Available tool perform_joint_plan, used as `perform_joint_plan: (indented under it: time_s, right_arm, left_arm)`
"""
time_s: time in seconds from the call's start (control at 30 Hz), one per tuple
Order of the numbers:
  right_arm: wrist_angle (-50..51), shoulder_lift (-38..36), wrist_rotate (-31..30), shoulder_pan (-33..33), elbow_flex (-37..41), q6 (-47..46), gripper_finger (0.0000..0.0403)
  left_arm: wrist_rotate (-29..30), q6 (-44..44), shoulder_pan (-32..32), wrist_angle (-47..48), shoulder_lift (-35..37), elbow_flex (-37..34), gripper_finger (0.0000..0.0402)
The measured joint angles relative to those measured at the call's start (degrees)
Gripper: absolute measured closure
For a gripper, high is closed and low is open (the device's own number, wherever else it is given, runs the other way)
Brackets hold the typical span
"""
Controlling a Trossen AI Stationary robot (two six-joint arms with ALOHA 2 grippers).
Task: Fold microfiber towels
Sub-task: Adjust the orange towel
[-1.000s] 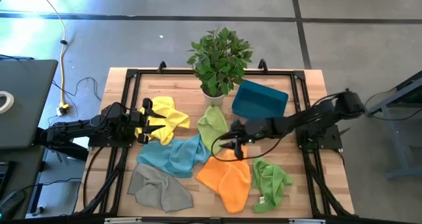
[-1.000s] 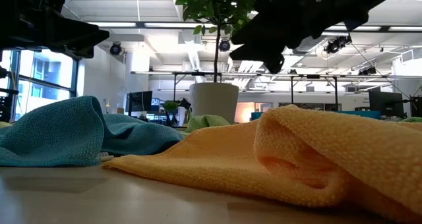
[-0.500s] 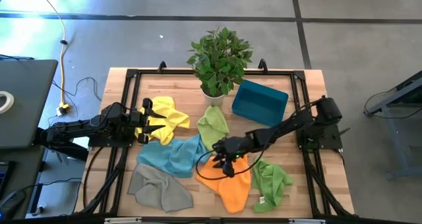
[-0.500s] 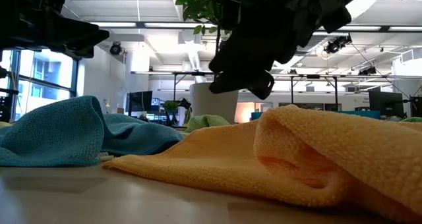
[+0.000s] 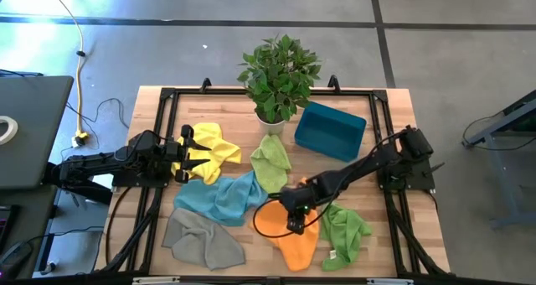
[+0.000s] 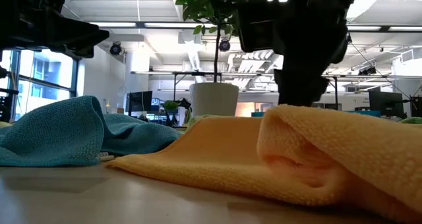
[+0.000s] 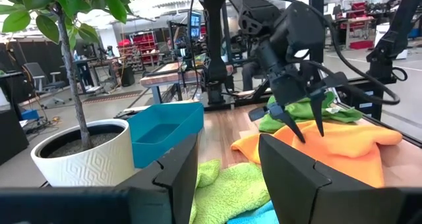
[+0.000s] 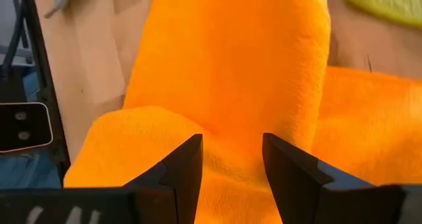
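Orange towel, right tool pointing down, fingers spread

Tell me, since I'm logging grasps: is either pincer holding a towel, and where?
Nothing is held. The right pincer hangs open over the orange towel; the left pincer waits open by the yellow towel.

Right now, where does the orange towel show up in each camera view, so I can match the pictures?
High view: orange towel, lower middle, under the right gripper.
Low view: fills the foreground from centre to right.
Left wrist view: right of centre, beneath the other arm's open fingers.
Right wrist view: fills most of the picture, just beyond the open fingers.
Shared landmark: the white plant pot, except in the right wrist view.
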State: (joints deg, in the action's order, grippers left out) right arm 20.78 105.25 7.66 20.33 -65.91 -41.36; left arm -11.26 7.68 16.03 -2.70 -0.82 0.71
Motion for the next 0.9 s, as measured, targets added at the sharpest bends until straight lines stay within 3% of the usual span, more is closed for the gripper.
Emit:
perform_joint_plan:
  time_s: [0.2,0.63,0.9]
  right_arm:
    - [0.81,0.0,-0.41,1.49,0.02,-0.32,0.0254]
    - [-9.67,0.32,-12.18,1.56,0.09,12.44,0.0254]
    - [-9.44,5.77,-11.9,1.54,0.11,14.42,0.0254]
  left_arm:
    - [0.0,0.0,-0.02,0.02,-0.02,0.0,0.025]
    - [0.0,0.02,0.0,0.04,0.0,0.02,0.025]
    - [0.01,0.0,-0.01,0.04,0.0,0.0,0.025]
